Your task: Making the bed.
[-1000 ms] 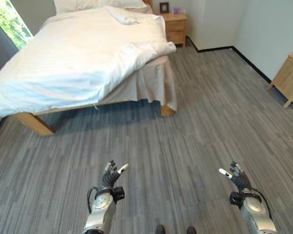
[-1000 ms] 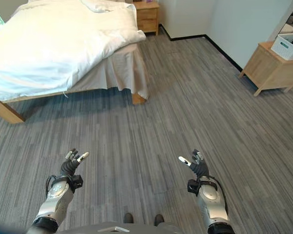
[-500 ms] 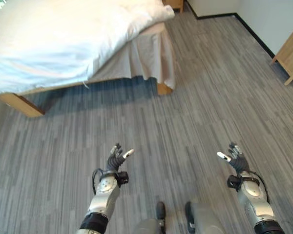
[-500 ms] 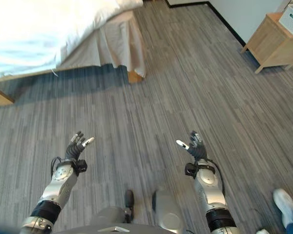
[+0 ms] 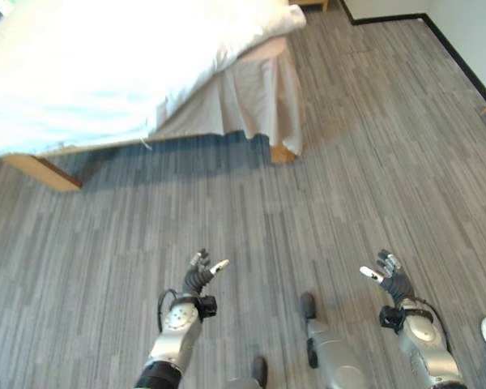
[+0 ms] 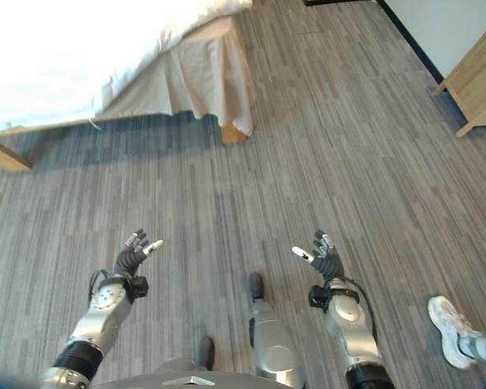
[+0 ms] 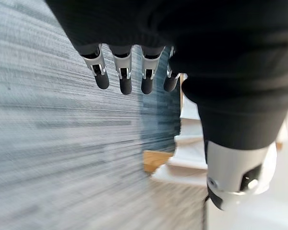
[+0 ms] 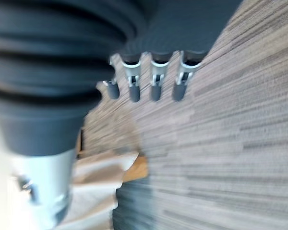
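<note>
The bed [image 5: 251, 105], its white duvet [image 5: 105, 73] rumpled and overhanging the near edge, lies well ahead and leftward, nearer the left hand [image 5: 201, 275] than the right hand [image 5: 389, 279], both released and empty over the floor [image 5: 348, 186].

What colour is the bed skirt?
Beige bed skirt, clearest in the right eye view.

one bed [image 5: 105, 73], one cabinet [image 6: 476, 81] (wooden), one shoe [image 6: 452, 320].

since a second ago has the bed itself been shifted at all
No. The bed sits differently in the eye views, but the floor planks and the wooden cabinet shifted with it, so the camera moved. Both hands are open, away from it.
</note>
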`<state>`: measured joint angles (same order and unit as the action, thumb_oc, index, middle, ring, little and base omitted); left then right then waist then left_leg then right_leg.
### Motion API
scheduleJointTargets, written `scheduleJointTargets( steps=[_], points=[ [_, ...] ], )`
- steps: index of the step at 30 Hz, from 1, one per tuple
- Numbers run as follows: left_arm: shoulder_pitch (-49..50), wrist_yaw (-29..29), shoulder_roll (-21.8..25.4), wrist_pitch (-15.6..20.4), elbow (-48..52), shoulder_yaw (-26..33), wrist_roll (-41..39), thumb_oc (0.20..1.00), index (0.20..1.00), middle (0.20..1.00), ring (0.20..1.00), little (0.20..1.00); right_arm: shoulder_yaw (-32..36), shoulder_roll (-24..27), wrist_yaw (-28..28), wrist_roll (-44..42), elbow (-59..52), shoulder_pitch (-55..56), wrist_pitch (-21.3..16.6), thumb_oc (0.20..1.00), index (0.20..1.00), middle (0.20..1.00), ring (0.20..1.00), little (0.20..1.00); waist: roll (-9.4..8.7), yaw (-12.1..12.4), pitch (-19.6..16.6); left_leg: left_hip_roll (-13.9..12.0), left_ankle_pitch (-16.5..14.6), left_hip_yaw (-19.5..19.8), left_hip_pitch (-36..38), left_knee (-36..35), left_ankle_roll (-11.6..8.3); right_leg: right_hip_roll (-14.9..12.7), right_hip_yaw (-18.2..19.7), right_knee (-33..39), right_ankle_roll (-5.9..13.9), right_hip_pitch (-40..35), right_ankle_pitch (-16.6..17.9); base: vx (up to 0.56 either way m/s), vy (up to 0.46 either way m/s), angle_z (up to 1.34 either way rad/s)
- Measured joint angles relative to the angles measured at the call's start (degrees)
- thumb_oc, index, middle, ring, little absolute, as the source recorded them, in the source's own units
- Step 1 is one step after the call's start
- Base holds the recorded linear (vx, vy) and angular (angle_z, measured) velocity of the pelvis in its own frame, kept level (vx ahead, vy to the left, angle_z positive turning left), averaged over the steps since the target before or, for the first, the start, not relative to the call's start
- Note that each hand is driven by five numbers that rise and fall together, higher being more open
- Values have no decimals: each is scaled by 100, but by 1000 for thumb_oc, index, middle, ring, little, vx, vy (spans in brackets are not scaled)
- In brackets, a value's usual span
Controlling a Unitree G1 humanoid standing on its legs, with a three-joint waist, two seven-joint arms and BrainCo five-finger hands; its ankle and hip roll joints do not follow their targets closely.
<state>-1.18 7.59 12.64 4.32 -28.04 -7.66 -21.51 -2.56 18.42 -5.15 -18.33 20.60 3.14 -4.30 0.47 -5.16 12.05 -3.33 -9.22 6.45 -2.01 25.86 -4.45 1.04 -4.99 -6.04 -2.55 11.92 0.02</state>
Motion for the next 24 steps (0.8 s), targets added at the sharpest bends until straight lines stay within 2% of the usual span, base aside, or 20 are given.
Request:
scheduleJointTargets(
  steps=[1,3,4,5,7,8,9,11,12,13,14,15,16,17,18,19,20,21,23,24],
  points=[
    [-79,-43,19,-40,71,6,-5,1000,1000,1000,1000,1000,12,77,34,-69,-139,24,-4,1000,1000,1000,1000,1000,-92,30,8,-117,604,-286,-823,1657,65,36,-145,29,-371,-153,-35,323,-393,9],
    [-28,-58,105,-63,70,15,-15,1000,1000,1000,1000,1000,-9,81,43,-72,-185,-72,-12,1000,1000,1000,1000,1000,-223,102,-18,-285,735,-455,-1042,2015,-5,80,-238,-39,-344,-337,31,445,-442,8],
    [-46,-93,151,-88,104,-114,-16,1000,1000,1000,1000,1000,17,79,37,-71,-206,34,-77,1000,1000,1000,1000,1000,-367,108,-32,-269,873,-555,-1403,2421,-7,16,-227,-65,-657,-512,-408,227,-101,42],
    [-335,-192,95,-67,107,-330,-28,1000,1000,1000,1000,1000,348,56,7,-68,-196,310,-85,1000,1000,1000,1000,1000,-525,402,68,-841,843,-1729,-1920,2916,382,-19,-265,113,-643,-830,-462,508,-154,62],
    [-234,-285,119,-111,177,-305,-34,1000,1000,1000,1000,1000,253,120,-48,-69,-35,201,44,1000,1000,1000,1000,1000,-558,389,184,-790,875,-1932,-1963,1894,287,-52,-441,64,-285,-1034,-273,413,-64,13],
    [-166,-357,192,-142,200,-309,-45,1000,1000,1000,1000,1000,222,71,-55,-73,-150,251,50,1000,1000,1000,1000,1000,-593,383,135,-699,834,-2125,-1894,1361,156,-83,-476,271,133,-1237,-619,460,-53,15],
    [-220,-425,136,-146,205,-318,-75,1000,1000,1000,1000,1000,290,85,-50,-72,-346,465,-7,1000,1000,1000,1000,1000,-519,330,91,-602,772,-2317,-1854,314,45,-14,-587,587,105,-1486,-844,336,-38,39],
    [-310,-666,103,-120,241,-326,-87,1000,1000,1000,1000,1000,291,131,-1,-72,-215,464,69,1000,1000,1000,1000,1000,-293,353,169,-257,860,-2798,-1857,-1077,69,240,-751,880,181,-1946,-814,488,-12,50],
    [-227,-697,121,-120,271,-306,-85,1000,1000,1000,1000,1000,235,116,62,-66,-165,409,101,1000,1000,1000,1000,1000,-178,439,118,-35,925,-2879,-1797,-1443,218,296,-753,810,197,-2041,-834,644,29,18],
    [-105,-743,161,-121,283,-270,-85,1000,1000,1000,1000,1000,179,70,81,-65,-170,374,106,1000,1000,1000,1000,1000,-210,495,75,178,922,-3094,-1776,-1674,239,340,-723,869,455,-2177,-998,321,25,-15],
    [-19,-783,200,-144,307,-266,-84,1000,1000,1000,1000,1000,165,51,111,-57,-175,348,115,1000,1000,1000,1000,1000,-141,536,-4,367,972,-3168,-1685,-1814,308,373,-742,883,496,-2285,-1023,650,108,-23],
    [240,-852,334,-192,484,-269,-83,1000,1000,1000,1000,1000,116,40,203,-41,-179,362,122,1000,1000,1000,1000,1000,-268,560,-31,690,1053,-3343,-1580,-1763,460,387,-621,862,700,-2526,-1149,335,89,-23],
    [332,-896,358,-208,508,-252,-85,1000,1000,1000,1000,1000,120,40,242,-31,-199,329,137,1000,1000,1000,1000,1000,-168,545,-76,828,1074,-3419,-1364,-1764,774,469,-557,645,609,-2530,-1092,489,132,-18],
    [425,-957,371,-235,520,-267,-85,1000,1000,1000,1000,1000,97,52,279,-14,-226,411,133,1000,1000,1000,1000,1000,-117,467,-107,910,981,-3427,-1139,-1863,1258,613,-521,244,624,-2515,-1106,383,145,-15],
    [645,-1056,395,-246,693,-386,-85,1000,1000,1000,1000,1000,34,159,333,-4,-335,572,139,1000,1000,1000,1000,1000,338,458,-364,719,751,-3023,-556,-2570,2036,1015,-488,-793,852,-2241,-1356,475,180,-34],
    [667,-1144,548,-246,718,-371,-84,1000,1000,1000,1000,1000,-8,-61,347,25,-254,600,156,1000,1000,1000,1000,1000,32,469,-378,792,1196,-3121,-293,-2742,1985,819,-448,-1793,1064,-1983,-1624,326,140,-45],
    [665,-1197,625,-260,708,-366,-84,1000,1000,1000,1000,1000,-61,-193,396,24,-338,651,184,1000,1000,1000,1000,1000,-192,487,-435,971,1136,-3077,-166,-2822,1967,491,-556,-3000,1014,-1479,-1726,287,94,-27],
    [644,-1259,622,-292,695,-376,-84,1000,1000,1000,1000,1000,-79,-214,462,24,-443,753,179,1000,1000,1000,1000,1000,-341,394,-520,1076,1077,-3016,-96,-2845,1913,260,-566,-3638,987,-1140,-1764,270,66,15],
    [288,-1374,491,-345,697,-459,-88,1000,1000,1000,1000,1000,121,-197,547,23,-611,918,162,1000,1000,1000,1000,1000,-320,81,-354,1148,809,-2567,31,-2542,1700,-166,-258,-5029,938,-313,-1642,229,26,90],
    [27,-1383,553,-379,693,-719,-84,1000,1000,1000,1000,1000,247,-196,533,23,-594,998,185,1000,1000,1000,1000,1000,-170,-86,-199,1117,825,-2313,128,-2460,1621,-306,-44,-5568,775,71,-1542,329,-61,143]
  ],
)
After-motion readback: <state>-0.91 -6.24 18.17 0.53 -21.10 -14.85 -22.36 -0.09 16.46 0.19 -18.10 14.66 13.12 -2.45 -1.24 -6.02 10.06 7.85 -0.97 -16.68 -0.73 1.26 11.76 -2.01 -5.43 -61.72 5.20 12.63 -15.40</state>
